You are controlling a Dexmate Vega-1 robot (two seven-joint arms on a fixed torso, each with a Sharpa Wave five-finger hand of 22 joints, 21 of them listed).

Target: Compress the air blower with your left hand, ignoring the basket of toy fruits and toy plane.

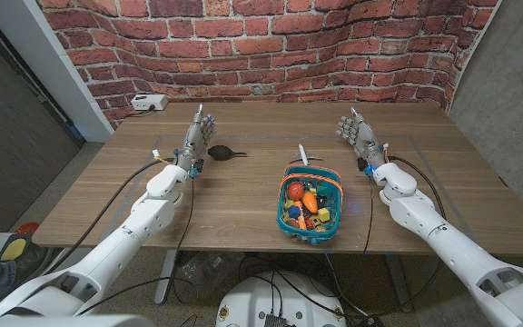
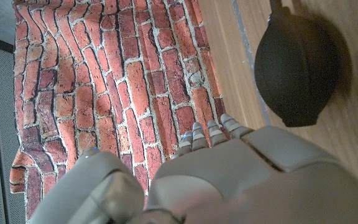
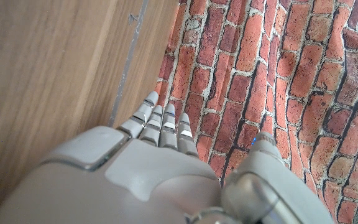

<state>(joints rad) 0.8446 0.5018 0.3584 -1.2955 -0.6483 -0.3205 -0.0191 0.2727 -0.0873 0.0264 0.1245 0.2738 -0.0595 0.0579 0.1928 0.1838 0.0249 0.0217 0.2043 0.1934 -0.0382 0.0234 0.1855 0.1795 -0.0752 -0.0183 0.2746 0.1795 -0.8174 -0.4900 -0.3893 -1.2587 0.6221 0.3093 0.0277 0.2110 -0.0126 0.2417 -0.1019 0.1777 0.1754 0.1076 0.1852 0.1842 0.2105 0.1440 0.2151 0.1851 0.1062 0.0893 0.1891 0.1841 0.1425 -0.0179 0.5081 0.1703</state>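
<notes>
A smooth black rubber bulb-shaped air blower [image 1: 222, 152] lies on the grained wooden table [image 1: 243, 195] toward its far left part, just beside the left hand [image 1: 195, 138], whose fingers are straight, holding nothing.

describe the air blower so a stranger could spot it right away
On the wooden table, look left of the teal basket toward the left hand. Just beside that hand lies the air blower: a small, plain black rubber bulb with a thin nozzle, unlike the colourful toys.
</notes>
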